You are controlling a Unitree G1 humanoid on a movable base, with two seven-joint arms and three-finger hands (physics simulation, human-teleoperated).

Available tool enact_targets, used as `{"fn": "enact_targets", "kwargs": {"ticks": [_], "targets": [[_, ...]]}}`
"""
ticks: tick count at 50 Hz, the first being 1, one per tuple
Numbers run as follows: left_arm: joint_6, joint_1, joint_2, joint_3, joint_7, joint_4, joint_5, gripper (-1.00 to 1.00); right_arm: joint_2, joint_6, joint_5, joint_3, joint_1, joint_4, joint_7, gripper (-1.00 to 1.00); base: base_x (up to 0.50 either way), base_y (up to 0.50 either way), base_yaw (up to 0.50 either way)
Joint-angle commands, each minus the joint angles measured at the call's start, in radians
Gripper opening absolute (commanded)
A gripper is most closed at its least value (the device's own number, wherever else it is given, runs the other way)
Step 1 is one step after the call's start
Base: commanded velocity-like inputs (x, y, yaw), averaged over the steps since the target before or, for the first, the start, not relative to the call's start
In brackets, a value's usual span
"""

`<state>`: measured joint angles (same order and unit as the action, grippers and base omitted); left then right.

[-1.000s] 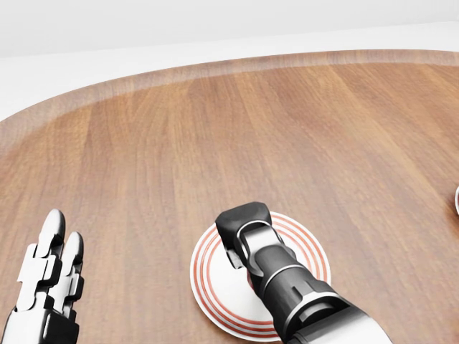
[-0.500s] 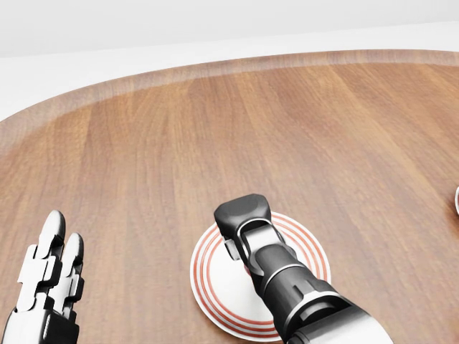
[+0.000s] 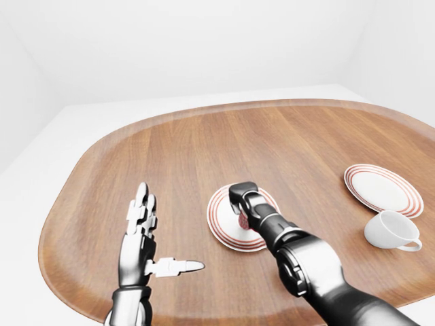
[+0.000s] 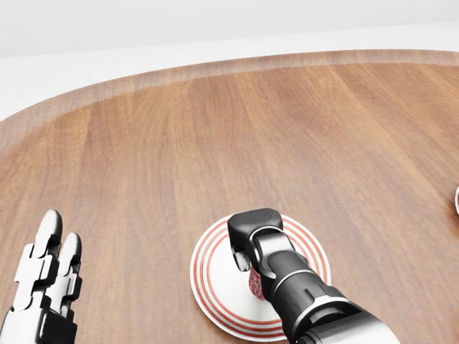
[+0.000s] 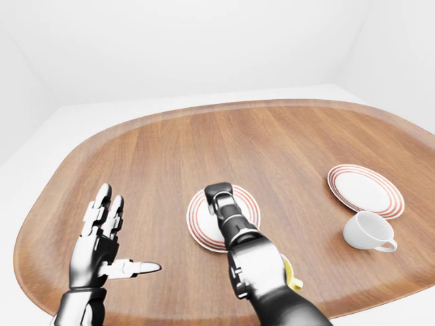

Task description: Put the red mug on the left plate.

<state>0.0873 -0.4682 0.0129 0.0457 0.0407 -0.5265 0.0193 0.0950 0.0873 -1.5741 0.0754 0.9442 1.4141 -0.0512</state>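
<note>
Right hand [image 4: 252,236] over the left plate [image 4: 211,276], red mug [image 4: 255,284] peeking beneath; grip probably closed, can't tell. Left hand [image 3: 143,231] fingers spread above the tabletop [image 3: 204,149].

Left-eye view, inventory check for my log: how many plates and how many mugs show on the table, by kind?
Plates: 2, the left plate and the right plate.
Mugs: 2, the white mug and the red mug, mostly hidden under the right hand.
Total: 4.

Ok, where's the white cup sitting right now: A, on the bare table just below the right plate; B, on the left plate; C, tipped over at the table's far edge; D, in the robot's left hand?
A: the white cup stands upright on the table, just below the right plate in the left-eye view.
</note>
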Motion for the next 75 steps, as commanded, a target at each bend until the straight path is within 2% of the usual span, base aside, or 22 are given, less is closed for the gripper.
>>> {"fn": "enact_targets", "kwargs": {"ticks": [1, 15, 36, 37, 68, 72, 75], "targets": [[0.0, 0.003, -0.006, -0.01, 0.009, 0.001, 0.005, 1.0, -0.002, 0.0, -0.002, 0.008, -0.004, -0.001, -0.002, -1.0, 0.0, 0.0, 0.0], [0.0, 0.007, -0.01, -0.014, 0.014, 0.007, 0.007, 1.0, 0.0, 0.0, -0.022, 0.005, 0.001, -0.001, 0.04, -1.0, 0.0, 0.0, 0.0], [0.0, 0.004, -0.01, -0.012, 0.012, 0.009, 0.005, 1.0, 0.002, 0.0, -0.03, 0.01, -0.002, -0.001, 0.041, -1.0, 0.0, 0.0, 0.0], [0.0, -0.001, -0.009, -0.01, 0.013, 0.012, 0.003, 1.0, 0.003, 0.0, -0.04, 0.004, -0.013, 0.0, -0.022, 1.0, 0.0, 0.0, 0.0], [0.0, 0.0, -0.009, -0.014, 0.014, -0.001, 0.005, 1.0, 0.003, 0.0, -0.047, 0.019, -0.017, -0.001, -0.039, 1.0, 0.0, 0.0, 0.0], [0.0, -0.003, -0.01, -0.02, 0.018, -0.003, 0.012, 1.0, -0.001, 0.0, -0.028, 0.002, 0.021, -0.005, -0.016, 1.0, 0.0, 0.0, 0.0], [0.0, -0.001, -0.013, -0.024, 0.022, -0.002, 0.016, 1.0, -0.008, 0.0, 0.034, -0.017, 0.113, -0.016, 0.0, 1.0, 0.0, 0.0, 0.0]]}}
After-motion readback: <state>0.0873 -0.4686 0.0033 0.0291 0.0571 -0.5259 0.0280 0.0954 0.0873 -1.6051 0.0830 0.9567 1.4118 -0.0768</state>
